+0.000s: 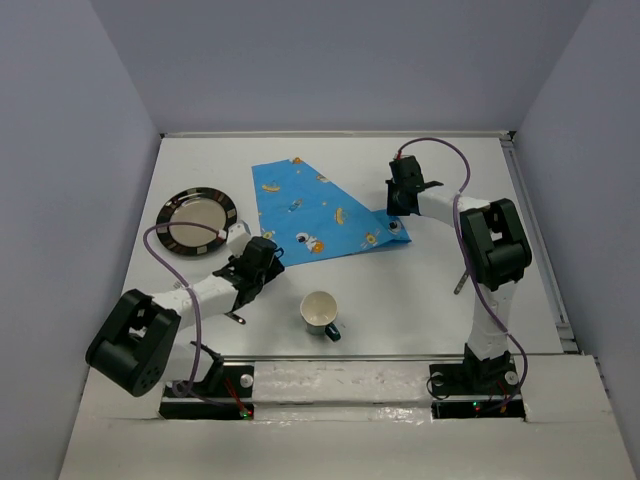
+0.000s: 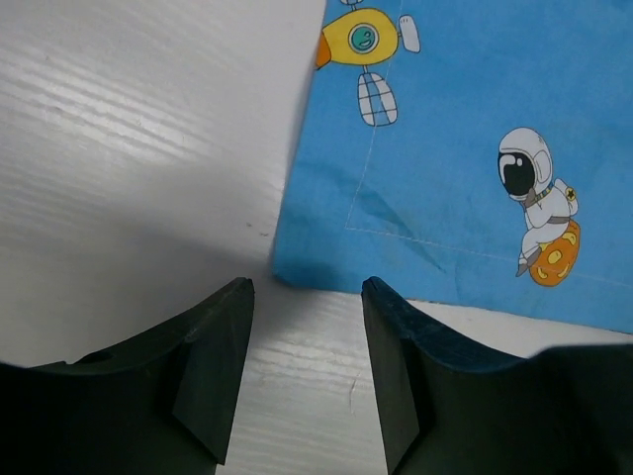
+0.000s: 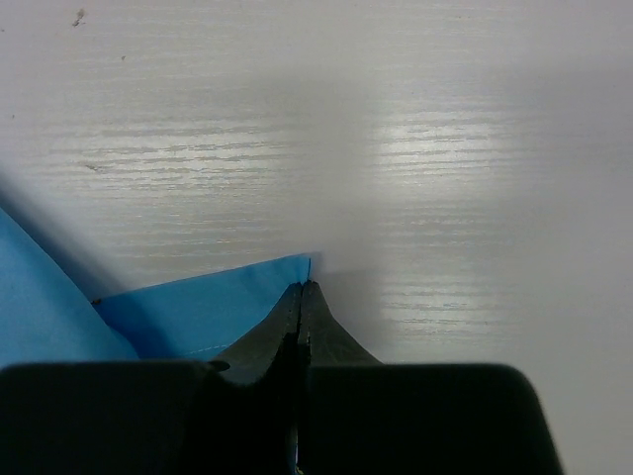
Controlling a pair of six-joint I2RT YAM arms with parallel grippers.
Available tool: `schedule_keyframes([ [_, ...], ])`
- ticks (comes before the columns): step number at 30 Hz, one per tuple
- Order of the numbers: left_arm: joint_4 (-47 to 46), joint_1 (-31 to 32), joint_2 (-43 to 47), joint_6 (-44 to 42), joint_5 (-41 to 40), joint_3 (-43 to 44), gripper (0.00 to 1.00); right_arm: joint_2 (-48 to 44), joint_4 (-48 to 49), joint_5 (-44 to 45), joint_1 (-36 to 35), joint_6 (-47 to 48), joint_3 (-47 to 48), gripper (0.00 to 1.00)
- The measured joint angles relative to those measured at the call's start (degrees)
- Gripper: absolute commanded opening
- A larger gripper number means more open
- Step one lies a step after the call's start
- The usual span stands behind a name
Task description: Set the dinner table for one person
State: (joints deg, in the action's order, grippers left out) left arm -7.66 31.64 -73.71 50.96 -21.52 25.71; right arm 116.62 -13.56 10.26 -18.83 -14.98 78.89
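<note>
plate (image 1: 197, 221) sits far left on the table (image 1: 430, 300); left gripper (image 2: 307, 292) gapes just short of the placemat (image 1: 315, 212) corner, mid-table; right gripper (image 3: 302, 289) pinches its right corner. spreading step, i'd say: next, left must nip its corner and pull flat.

The left arm (image 1: 190, 295) stretches low toward 1 o'clock, the left gripper (image 2: 307, 287) with fingers spread apart. The right arm (image 1: 488, 245) rises, its forearm angling toward 10 o'clock, the right gripper (image 3: 302, 292) pinched tight on a placemat (image 3: 198, 307) corner.
</note>
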Motion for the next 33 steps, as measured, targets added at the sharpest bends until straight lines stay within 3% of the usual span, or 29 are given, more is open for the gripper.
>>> schedule_keyframes([
  [6, -4.2, -0.3, -3.3, -0.6, -1.0, 1.1, 0.57, -0.8, 1.1, -0.2, 0.0, -0.3, -1.4, 0.00],
  [12, -4.8, -0.3, -4.4, -1.6, -1.8, 1.2, 0.32, -1.8, 1.7, -1.0, 0.0, -0.5, -2.8, 0.00],
  [16, -4.7, -0.3, -5.5, -2.8, -2.2, 1.8, 0.24, -2.4, 1.7, -1.6, 0.0, -0.9, -3.6, 0.00],
  [22, -5.4, -0.3, -6.1, -5.6, -2.4, 2.2, 0.00, -4.0, 2.1, -2.1, 0.0, -1.4, -5.8, 0.00],
  [33, -7.4, -0.3, 2.7, -14.3, -2.6, 3.5, 0.00, -16.2, 4.6, -1.5, 0.0, -3.1, -12.0, 0.00],
])
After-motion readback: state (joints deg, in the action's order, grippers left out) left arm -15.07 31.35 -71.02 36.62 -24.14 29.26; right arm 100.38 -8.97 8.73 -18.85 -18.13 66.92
